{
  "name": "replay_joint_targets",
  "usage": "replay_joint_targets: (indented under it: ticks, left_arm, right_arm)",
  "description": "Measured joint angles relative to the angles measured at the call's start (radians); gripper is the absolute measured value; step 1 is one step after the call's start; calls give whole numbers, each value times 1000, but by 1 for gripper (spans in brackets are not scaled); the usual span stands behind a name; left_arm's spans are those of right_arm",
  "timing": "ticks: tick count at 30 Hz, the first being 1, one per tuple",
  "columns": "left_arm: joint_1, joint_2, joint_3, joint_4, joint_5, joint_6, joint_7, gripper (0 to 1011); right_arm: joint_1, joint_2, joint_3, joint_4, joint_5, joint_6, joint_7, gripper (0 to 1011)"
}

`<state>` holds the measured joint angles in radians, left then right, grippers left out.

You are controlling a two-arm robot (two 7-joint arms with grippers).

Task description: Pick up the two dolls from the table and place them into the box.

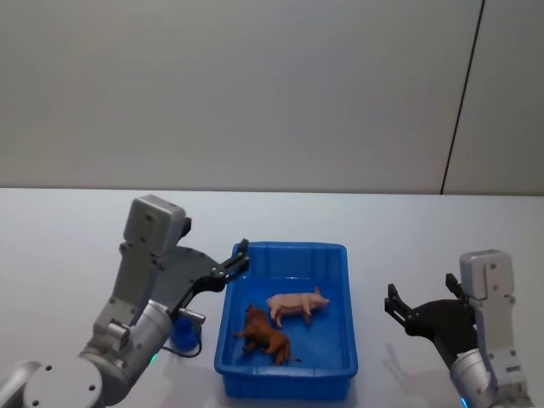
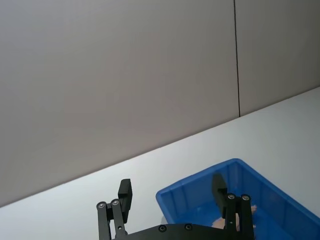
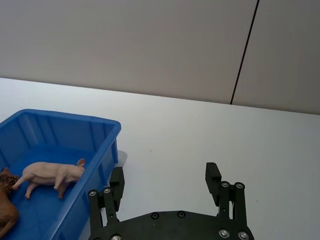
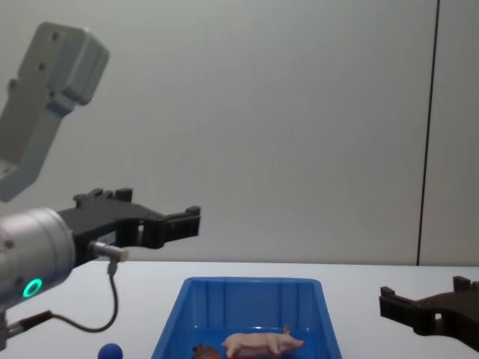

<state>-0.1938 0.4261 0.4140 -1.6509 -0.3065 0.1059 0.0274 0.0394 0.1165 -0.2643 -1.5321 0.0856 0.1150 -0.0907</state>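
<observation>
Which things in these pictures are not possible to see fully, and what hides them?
Brown doll: chest view, cut off by the bottom edge.
Pink pig: left wrist view, mostly hidden behind a finger of the left hand.
Blue ball: head view, largely hidden behind the left arm.

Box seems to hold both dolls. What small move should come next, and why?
Probably draw the left gripper back from the box to park. The pig and brown doll both lie inside, and it and the right gripper are open and empty, so nothing seems left to pick.
</observation>
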Motion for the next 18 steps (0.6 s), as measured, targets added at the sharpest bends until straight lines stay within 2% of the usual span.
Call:
replay_joint_targets:
  ticks: [10,18]
  left_arm:
    - [19,25,-28,14,-86,42,-1,1003]
    - [17,26,-39,57,-129,54,-28,1003]
  right_arm:
    - [-3,2,2,-4,1,1,-4,1001]
    - [-4,3,2,-5,2,1,-6,1001]
